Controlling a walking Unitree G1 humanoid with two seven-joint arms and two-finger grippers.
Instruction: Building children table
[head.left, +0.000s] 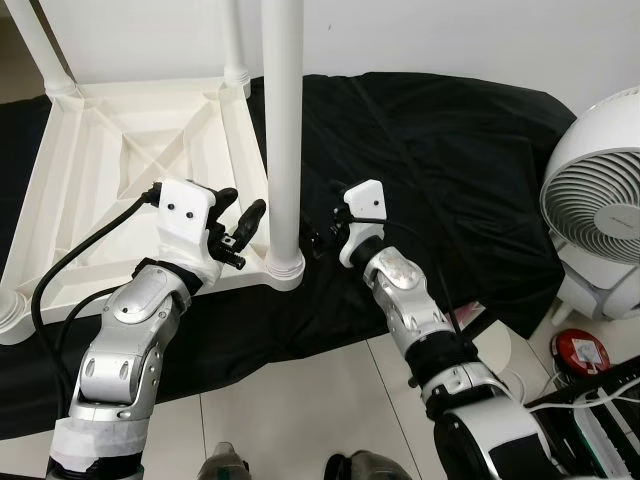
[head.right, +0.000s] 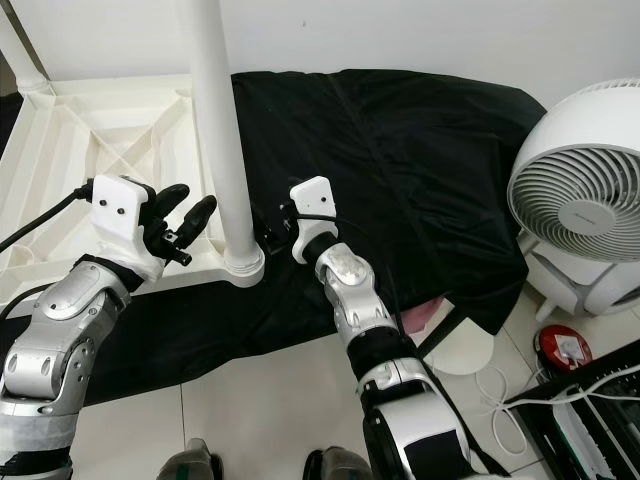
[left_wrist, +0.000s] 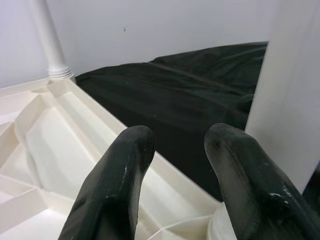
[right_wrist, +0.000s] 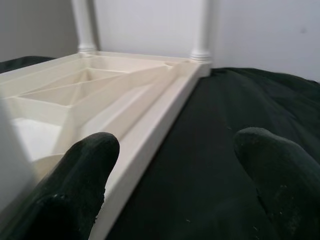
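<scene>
Lying upside down on a black cloth (head.left: 420, 150) spread over a table, the white plastic children's table top (head.left: 110, 170) is shown with its ribbed underside facing up, presumably so that the legs can be fitted into the corner sockets. A white round plastic leg (head.left: 283, 130) stands upright in the near corner socket, its collar resting on the frame, and further legs are seen at the far corners.

The left gripper (head.left: 243, 232) is held just beside this near leg, on the table-top side, its two black fingers (left_wrist: 120, 175) spread apart with nothing between them. The right gripper (head.left: 320, 232) is placed on the opposite side of the same leg, low over the cloth, and its fingers (right_wrist: 75, 185) are likewise parted and empty. The leg is thus flanked by both grippers, which is judged to be a stance for steadying or seating it; whether either one touches it cannot be told.

A white round fan (head.left: 600, 200) stands well apart on the tiled floor, to the robot's right.
</scene>
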